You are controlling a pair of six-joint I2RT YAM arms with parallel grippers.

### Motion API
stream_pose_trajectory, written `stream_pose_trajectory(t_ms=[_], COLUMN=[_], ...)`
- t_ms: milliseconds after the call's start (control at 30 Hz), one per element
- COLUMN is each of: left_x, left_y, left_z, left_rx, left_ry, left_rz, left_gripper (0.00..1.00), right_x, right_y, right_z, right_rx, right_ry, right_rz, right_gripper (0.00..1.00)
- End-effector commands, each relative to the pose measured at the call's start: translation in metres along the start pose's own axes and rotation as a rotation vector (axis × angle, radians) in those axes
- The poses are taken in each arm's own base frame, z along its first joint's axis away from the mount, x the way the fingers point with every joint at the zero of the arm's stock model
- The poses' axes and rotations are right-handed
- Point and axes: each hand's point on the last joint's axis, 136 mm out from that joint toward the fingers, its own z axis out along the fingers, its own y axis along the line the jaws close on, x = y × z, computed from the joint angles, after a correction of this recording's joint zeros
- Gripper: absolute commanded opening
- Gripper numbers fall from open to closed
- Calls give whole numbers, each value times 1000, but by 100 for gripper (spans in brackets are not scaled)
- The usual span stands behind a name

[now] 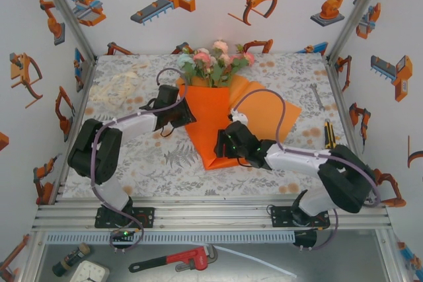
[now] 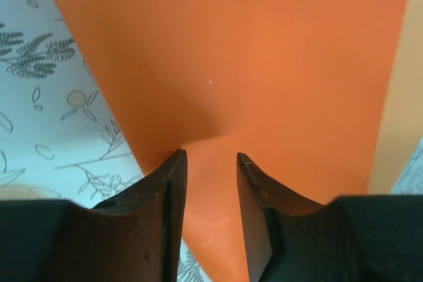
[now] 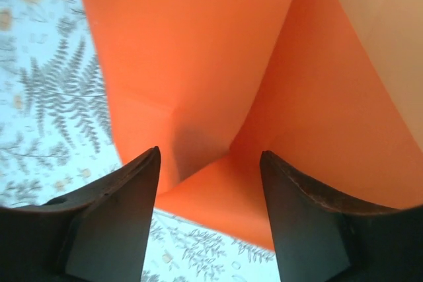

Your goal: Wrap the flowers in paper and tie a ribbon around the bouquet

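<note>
Cloth [image 1: 158, 163], grey-and-orange fern print, is covering the table across the middle of the top view.

Paper [image 1: 206, 133] is lying at centre frame, folded into a cone. Its point is aiming at the lower edge and its mouth is opening toward the top. A loose flap is spreading right of centre.

Flowers [image 1: 215, 61] are sitting in the cone's mouth, upper centre. Pink, peach and mint heads with green leaves are spilling past the paper's top edge.

Your left gripper [image 1: 185, 115] is sitting at the cone's left edge, left of centre. In its wrist view the left gripper [image 2: 211, 156] is showing a narrow gap. Orange paper [image 2: 264, 64] is running under the tips and creasing there. Closing, as far as you can see.

Your right gripper [image 1: 225, 144] is hanging over the cone's lower part, just below centre. Its wrist view is showing the right gripper [image 3: 210, 153] spread wide over a paper fold [image 3: 198, 84], clasping nothing.

Ribbon [image 1: 115, 87] is lying in a loose cream heap, upper left, well apart from the paper.

A spanner [image 1: 317, 97] is resting at the right edge of the cloth.
</note>
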Motion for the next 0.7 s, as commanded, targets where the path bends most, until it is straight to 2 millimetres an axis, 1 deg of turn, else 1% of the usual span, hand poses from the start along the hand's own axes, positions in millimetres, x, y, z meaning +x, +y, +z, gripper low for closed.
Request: stream_pose_trajectory(t_ms=[0,67,100,167,200,233,267,333,367,400,433,467,533,567,633,667], left_x=[-16,-17,-17,-17,-18,-17,-18,-18,-19,-20,-20,-21,-22,-22,-23,-25], left_y=[-11,-11,-11,-12,-11,-10,-9,-5,-2,0,0,0,0,0,5,8], left_z=[5,9,10,13,14,15,14,14,14,14,15,17,22,24,29,30], left_rx=[9,11,13,15,12,5,0,-20,-32,-43,-46,-47,-43,-43,-57,-67], left_ry=[-49,-47,-47,-46,-47,-47,-50,-58,-63,-66,-67,-67,-56,-56,-55,-58], left_rz=[28,28,27,20,18,14,14,13,14,14,19,24,34,40,39,35], left_gripper=[36,36,36,36,36,37,36,37,37,37,37,37,37,37,37,37], right_x=[-6,-4,-5,-7,-7,-7,-7,-9,-10,-10,-10,-9,-7,-4,5,11], right_y=[3,2,6,29,45,68,89,118,130,134,134,129,110,101,84,76], right_z=[-32,-52,-60,-75,-78,-79,-78,-68,-59,-47,-34,-18,9,22,39,43], right_rx=[-16,-8,-16,-104,-171,-273,-355,-433,-455,-441,-404,-361,-275,-251,-206,-186], right_ry=[-68,-94,-106,-128,-123,-107,-83,-38,-15,6,28,49,73,92,143,158], right_rz=[16,14,9,-7,-15,-27,-36,-48,-54,-52,-36,-20,24,35,54,54], right_gripper=[62,62,61,54,51,48,47,43,40,37,35,32,26,25,23,23])
